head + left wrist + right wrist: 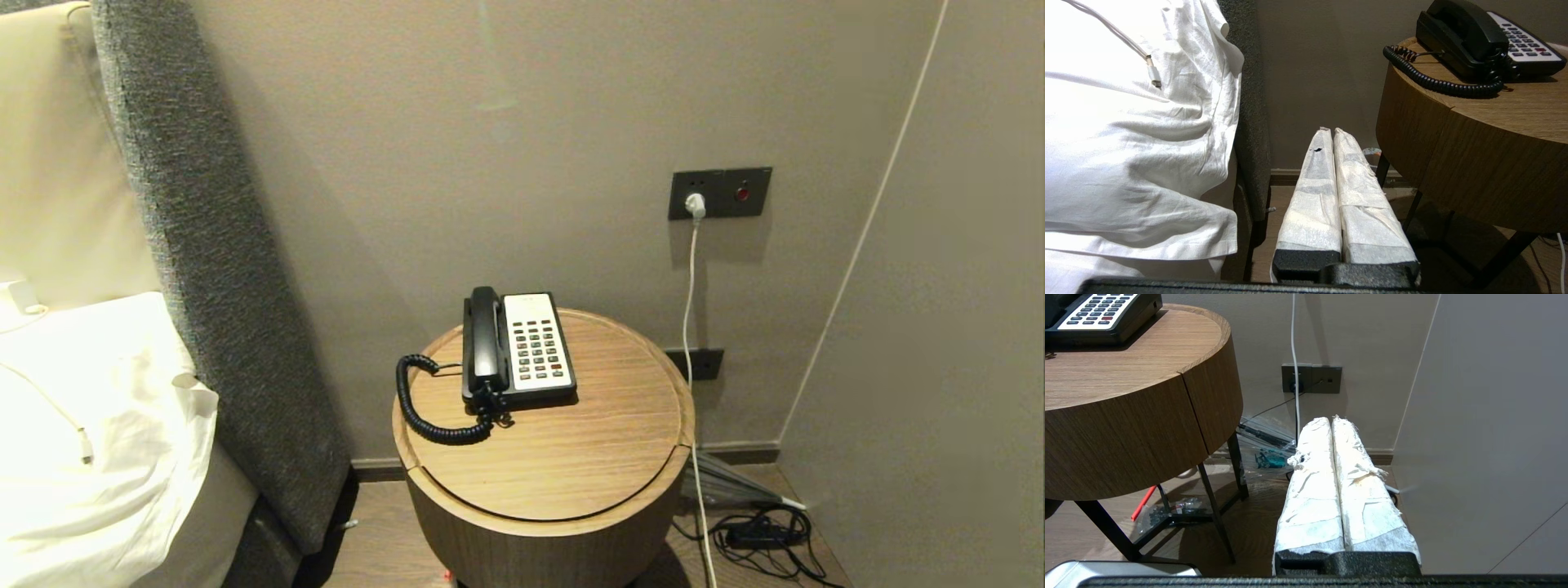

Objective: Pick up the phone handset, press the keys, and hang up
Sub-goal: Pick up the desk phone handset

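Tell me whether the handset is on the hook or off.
On the hook: the handset lies in its cradle on the phone base, beside the keypad, untouched.

We note a round wooden side table on dark legs. Directly on it: phone base with phone handset cradled, coiled cord looping over its edge.

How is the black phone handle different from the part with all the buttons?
The phone handset is all black, long and narrow; the phone base is wider with a white face. The handset is smooth, while the base carries rows of keys. The handset lies on the base's left side. Both sit on the round wooden table.
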